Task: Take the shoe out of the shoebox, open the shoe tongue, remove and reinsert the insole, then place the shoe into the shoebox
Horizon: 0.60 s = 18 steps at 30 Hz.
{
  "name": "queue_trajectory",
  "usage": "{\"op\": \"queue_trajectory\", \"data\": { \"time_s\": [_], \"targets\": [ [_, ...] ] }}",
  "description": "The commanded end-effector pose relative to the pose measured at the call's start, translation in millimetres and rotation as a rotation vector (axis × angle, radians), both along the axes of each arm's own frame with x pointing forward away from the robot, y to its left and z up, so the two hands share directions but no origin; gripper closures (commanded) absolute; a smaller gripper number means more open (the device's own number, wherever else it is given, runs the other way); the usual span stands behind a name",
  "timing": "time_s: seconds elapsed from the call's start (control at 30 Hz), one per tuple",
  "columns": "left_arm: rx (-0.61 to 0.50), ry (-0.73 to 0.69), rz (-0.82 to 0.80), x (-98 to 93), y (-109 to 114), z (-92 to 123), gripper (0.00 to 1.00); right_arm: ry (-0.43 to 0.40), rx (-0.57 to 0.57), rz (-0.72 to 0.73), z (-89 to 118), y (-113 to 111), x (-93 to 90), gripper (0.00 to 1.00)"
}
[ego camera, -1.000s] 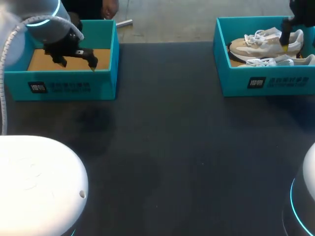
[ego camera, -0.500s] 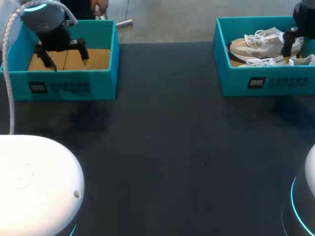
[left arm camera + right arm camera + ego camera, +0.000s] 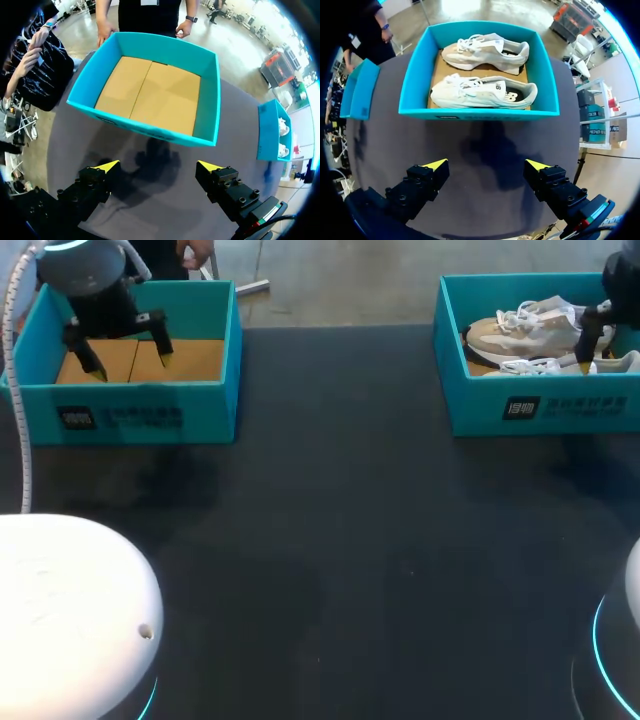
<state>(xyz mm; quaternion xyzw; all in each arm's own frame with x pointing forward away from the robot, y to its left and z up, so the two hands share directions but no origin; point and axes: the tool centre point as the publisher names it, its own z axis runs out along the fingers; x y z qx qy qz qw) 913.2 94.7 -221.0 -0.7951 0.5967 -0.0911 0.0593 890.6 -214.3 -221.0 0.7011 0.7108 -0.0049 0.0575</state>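
**Both claws spread above two teal boxes; shoes lying in the right one**

At the left of the bench (image 3: 330,540), an empty box (image 3: 130,418) of teal card is seen, with a brown cardboard floor (image 3: 150,95) laid bare inside it. The left claw (image 3: 130,365) is held above this box, over its near wall. Its fingers are spread wide and nothing is gripped between them. In the left wrist view, a person's hands (image 3: 105,32) are seen just behind the far wall of the empty box. Whether the card is touched cannot be told.

The middle of the bench is taken up only by dark, bare surface between the two boxes, which stand well apart.

At the right, the shoebox (image 3: 540,408) is found, also teal, with a printed label on its near wall. Two shoes are laid in it side by side, lengthwise. The beige shoe (image 3: 525,332) lies by the far wall and the white shoe (image 3: 555,366) by the near wall, the laces of both loose. The right claw (image 3: 486,164) is held above the right part of the shoebox, its fingers spread wide and closed on neither shoe. In the head view, part of the shoes' right ends is hidden by one dark finger.
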Motion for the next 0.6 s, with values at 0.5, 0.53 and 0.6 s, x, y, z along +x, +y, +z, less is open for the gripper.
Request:
{"op": "queue_trajectory", "data": {
  "time_s": [0.5, 0.53, 0.6],
  "targets": [
    [0.072, 0.117, -0.181, -20.8, -4.3, 0.7, 0.0, 0.039, 0.04, 0.037, 1.9, -13.4, -9.5, 0.0],
    [0.072, 0.122, -0.197, -23.1, -3.3, 0.8, 0.0, 0.037, 0.037, 0.039, 2.9, -13.6, -9.1, 0.0],
    [0.072, 0.136, -0.233, -26.9, -1.3, 1.7, 0.0, 0.036, 0.03, 0.049, 4.1, -13.7, -8.1, 0.0]
  ]
}}
